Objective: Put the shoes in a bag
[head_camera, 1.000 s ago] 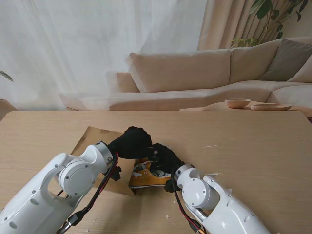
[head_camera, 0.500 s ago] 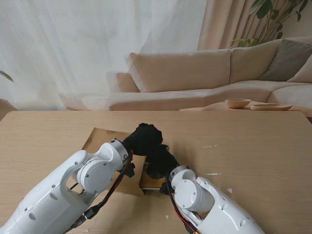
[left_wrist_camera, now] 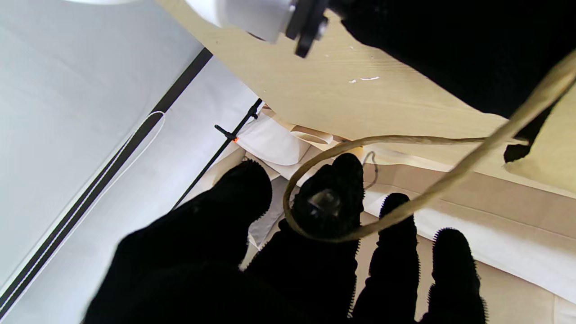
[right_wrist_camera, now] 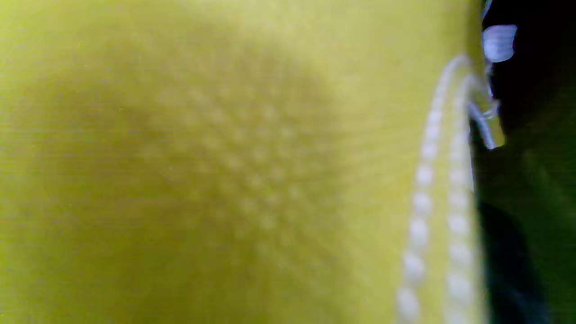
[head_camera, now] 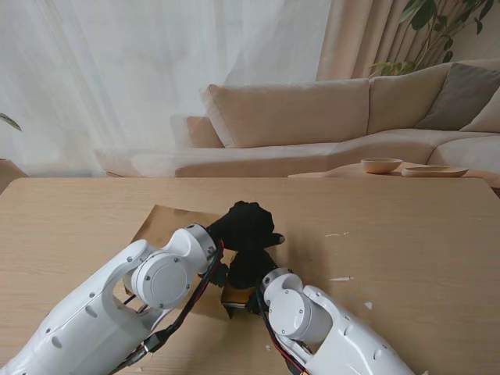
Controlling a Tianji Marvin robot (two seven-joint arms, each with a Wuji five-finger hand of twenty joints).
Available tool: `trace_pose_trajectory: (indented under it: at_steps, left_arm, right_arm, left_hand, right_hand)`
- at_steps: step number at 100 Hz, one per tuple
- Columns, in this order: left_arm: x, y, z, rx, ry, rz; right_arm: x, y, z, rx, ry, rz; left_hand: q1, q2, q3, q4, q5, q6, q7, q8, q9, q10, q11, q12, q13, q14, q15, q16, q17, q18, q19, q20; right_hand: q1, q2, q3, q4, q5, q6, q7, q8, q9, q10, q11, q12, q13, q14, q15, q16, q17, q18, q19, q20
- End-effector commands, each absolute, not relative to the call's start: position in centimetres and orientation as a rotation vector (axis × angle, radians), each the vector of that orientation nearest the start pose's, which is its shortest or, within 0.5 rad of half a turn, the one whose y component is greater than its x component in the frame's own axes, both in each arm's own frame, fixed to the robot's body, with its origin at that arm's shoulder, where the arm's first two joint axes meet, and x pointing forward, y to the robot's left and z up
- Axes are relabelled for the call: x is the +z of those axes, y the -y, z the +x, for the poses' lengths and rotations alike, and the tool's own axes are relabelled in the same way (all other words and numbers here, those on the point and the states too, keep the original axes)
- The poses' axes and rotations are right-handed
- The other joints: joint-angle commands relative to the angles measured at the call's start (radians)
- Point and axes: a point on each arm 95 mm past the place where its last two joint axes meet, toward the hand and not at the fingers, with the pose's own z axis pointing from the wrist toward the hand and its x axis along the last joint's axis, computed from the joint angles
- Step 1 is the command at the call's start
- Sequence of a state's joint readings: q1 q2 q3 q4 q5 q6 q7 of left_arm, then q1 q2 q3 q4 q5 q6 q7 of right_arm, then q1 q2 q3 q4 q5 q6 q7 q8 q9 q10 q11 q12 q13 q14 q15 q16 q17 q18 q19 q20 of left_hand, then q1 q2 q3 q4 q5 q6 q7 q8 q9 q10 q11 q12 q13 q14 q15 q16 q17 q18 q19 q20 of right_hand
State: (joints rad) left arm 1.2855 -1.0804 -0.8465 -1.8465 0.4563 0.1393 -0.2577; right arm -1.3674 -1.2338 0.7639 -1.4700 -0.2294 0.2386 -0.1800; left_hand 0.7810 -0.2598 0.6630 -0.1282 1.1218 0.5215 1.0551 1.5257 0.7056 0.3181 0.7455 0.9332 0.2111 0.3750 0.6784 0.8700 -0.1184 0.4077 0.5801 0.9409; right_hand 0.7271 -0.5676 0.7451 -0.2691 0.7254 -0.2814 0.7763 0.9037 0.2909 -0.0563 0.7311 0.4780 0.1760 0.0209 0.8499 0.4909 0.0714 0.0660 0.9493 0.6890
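- Bag (head_camera: pixel 168 223): brown paper, lying on the table (head_camera: pixel 406 234), left of centre; its cord handle (left_wrist_camera: pixel 405 207) is looped over a finger.
- Left hand (head_camera: pixel 248 223): hooked through that handle, holding the bag's mouth up.
- Shoe (head_camera: pixel 238 295): yellow, at the bag's mouth, mostly hidden; yellow canvas fills the right wrist view.
- Right hand (head_camera: pixel 248 267): closed on the shoe, apparently.
- Progress: shoe seems partly entered; pushing fully in remains. Second shoe not visible.

The shoe (head_camera: pixel 239 295) is mostly hidden behind both wrists. The right hand (head_camera: pixel 251 266) is in view below the left hand (head_camera: pixel 248 224), on the shoe. The right wrist view is filled by blurred yellow fabric.
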Motion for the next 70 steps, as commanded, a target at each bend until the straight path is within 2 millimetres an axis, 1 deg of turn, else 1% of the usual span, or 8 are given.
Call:
trace_pose_trajectory:
  at_steps: [1, 16, 43, 56, 70]
  left_arm:
    - [-22.5, 16.0, 37.5, -1.976, -1.809, -1.422]
    - [-22.4, 16.4, 37.1, -1.999, -1.821, -1.458]
    - [-22.1, 17.7, 37.7, -2.043, -1.892, -1.437]
    - [-22.0, 18.2, 37.5, -2.045, -1.931, -1.464]
    - [-22.0, 18.8, 37.2, -2.048, -1.961, -1.446]
  right_arm:
    - [-35.4, -16.5, 38.7, -2.025, 1.357, -2.200]
    - [-35.2, -16.8, 38.8, -2.031, 1.339, -2.193]
    - [-35.3, -17.6, 38.9, -2.031, 1.349, -2.156]
    - [-35.3, -18.0, 39.1, -2.028, 1.339, -2.152]
    - [-35.2, -18.5, 39.3, -2.027, 1.332, -2.143]
  left_hand:
    - [0.017, 0.020, -0.011, 0.022, 0.024, 0.039, -0.001, 0.044, -0.011, 0.023, 0.003, 0.020, -0.033, 0.013, 0.004, 0.023, -0.010, 0.008, -0.012, 0.020]
    - [0.016, 0.019, -0.010, 0.021, 0.024, 0.040, -0.005, 0.043, -0.013, 0.025, 0.000, 0.019, -0.038, 0.012, 0.001, 0.022, -0.011, 0.008, -0.010, 0.019]
    - [0.005, 0.015, -0.009, 0.022, 0.017, 0.023, -0.021, 0.037, -0.033, 0.006, 0.000, 0.023, -0.045, -0.007, -0.002, 0.020, -0.006, 0.002, 0.014, 0.023]
    - [0.006, 0.012, -0.007, 0.022, 0.015, 0.027, -0.024, 0.036, -0.039, 0.006, -0.001, 0.023, -0.049, -0.009, -0.003, 0.020, -0.007, 0.002, 0.016, 0.020]
    - [0.002, 0.012, -0.006, 0.022, 0.016, 0.019, -0.023, 0.036, -0.035, 0.002, -0.003, 0.023, -0.043, -0.009, -0.003, 0.020, -0.005, 0.002, 0.021, 0.019]
  right_hand:
    - [0.026, 0.221, 0.074, 0.039, 0.034, -0.160, 0.105, 0.012, 0.104, -0.017, 0.275, 0.091, 0.022, -0.001, 0.029, 0.018, 0.037, -0.099, 0.267, 0.038]
    - [0.025, 0.222, 0.072, 0.039, 0.031, -0.163, 0.105, 0.011, 0.105, -0.019, 0.274, 0.089, 0.027, 0.000, 0.036, 0.021, 0.039, -0.101, 0.283, 0.039]
    - [0.024, 0.225, 0.064, 0.039, 0.028, -0.168, 0.104, 0.008, 0.107, -0.020, 0.274, 0.087, 0.034, 0.001, 0.038, 0.022, 0.055, -0.109, 0.332, 0.049]
    - [0.026, 0.226, 0.060, 0.039, 0.025, -0.167, 0.105, 0.005, 0.112, -0.022, 0.270, 0.084, 0.036, 0.002, 0.038, 0.023, 0.060, -0.111, 0.350, 0.053]
    - [0.028, 0.227, 0.057, 0.040, 0.024, -0.166, 0.107, 0.004, 0.116, -0.021, 0.267, 0.080, 0.040, 0.003, 0.039, 0.023, 0.069, -0.111, 0.367, 0.056]
